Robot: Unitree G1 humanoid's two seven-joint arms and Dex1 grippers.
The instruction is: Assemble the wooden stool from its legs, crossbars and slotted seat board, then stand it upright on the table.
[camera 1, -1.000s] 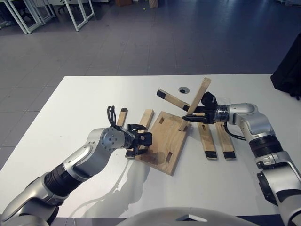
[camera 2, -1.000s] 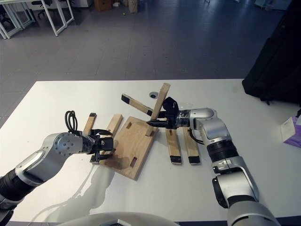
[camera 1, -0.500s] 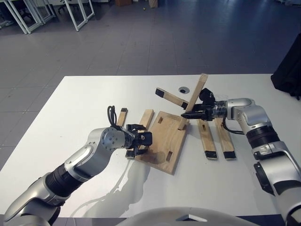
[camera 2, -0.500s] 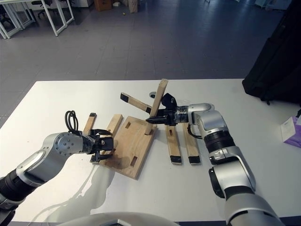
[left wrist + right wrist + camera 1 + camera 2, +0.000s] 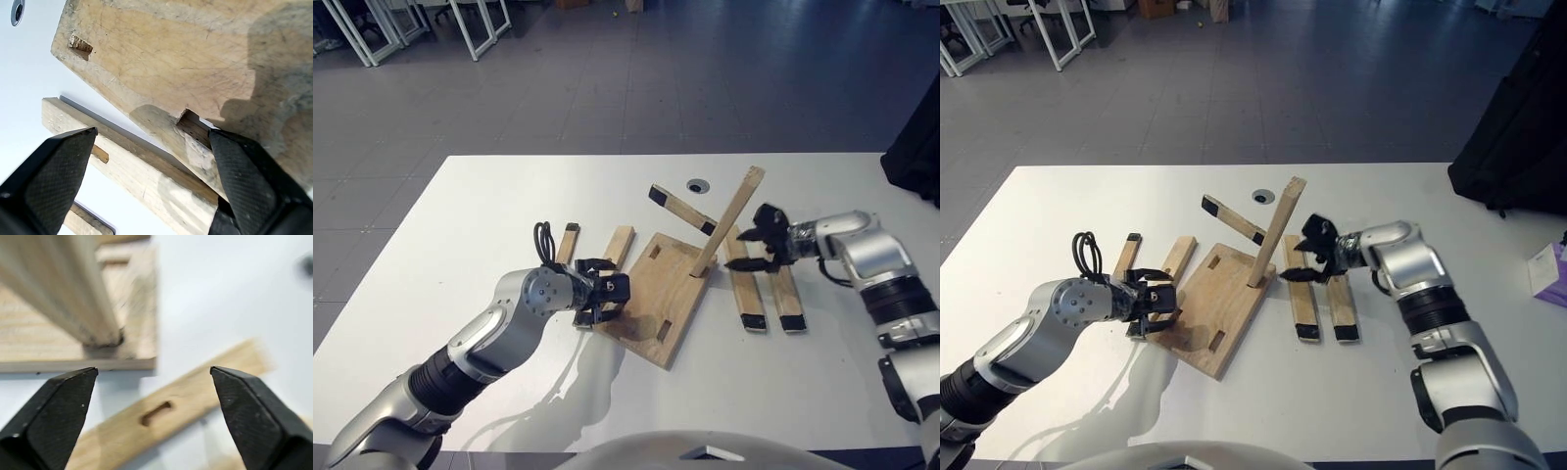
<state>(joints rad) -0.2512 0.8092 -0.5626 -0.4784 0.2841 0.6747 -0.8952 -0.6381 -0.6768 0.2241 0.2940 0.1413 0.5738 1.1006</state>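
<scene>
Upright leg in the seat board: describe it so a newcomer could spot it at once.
On the white table, find the flat slotted wooden seat board near the middle. From the slot at its far corner on the robot's right rises one pale wooden stool leg, leaning rightward. It alone is planted in the board; the black-tipped wooden slats to its right lie flat.

Tilted leg (image 5: pixel 728 223) stands between right pincer (image 5: pixel 744 253) and seat board (image 5: pixel 656 294); flat legs (image 5: pixel 745 294) beneath.

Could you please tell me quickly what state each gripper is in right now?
Left gripper: open, at the seat board's corner.
Right gripper: open, empty, beside the inserted leg.
</scene>
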